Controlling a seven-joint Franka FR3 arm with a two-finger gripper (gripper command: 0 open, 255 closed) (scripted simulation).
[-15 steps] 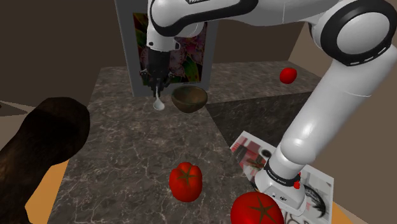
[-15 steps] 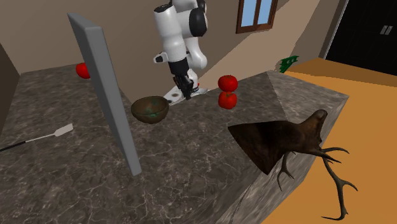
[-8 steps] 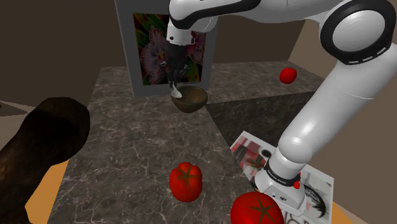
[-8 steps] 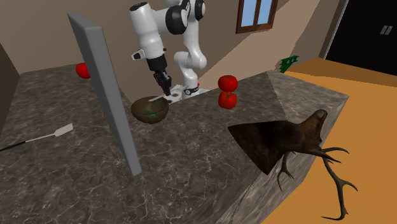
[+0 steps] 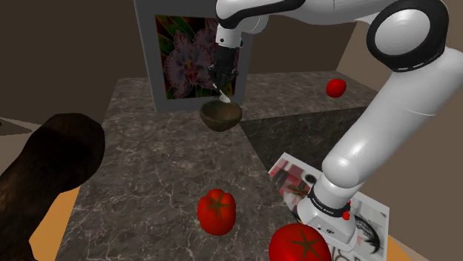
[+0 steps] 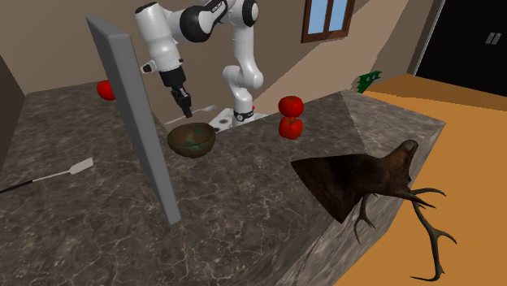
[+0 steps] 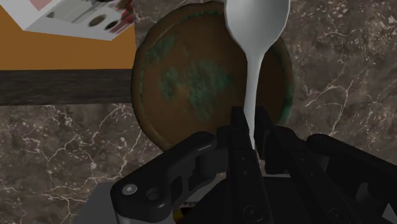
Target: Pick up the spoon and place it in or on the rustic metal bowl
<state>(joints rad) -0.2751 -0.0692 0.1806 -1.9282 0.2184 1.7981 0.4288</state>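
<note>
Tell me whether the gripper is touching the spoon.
Touching. The wrist view shows it: the gripper has its black fingers pressed against both sides of the white handle of the spoon, whose head hangs over the greenish-brown bowl.

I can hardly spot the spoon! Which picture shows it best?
The wrist view. The white spoon is big and close there, its handle clasped in the end effector, above the brown-green bowl. In the shoulder view it is a small white sliver over the bowl; in the second exterior view, a thin pale line.
</note>
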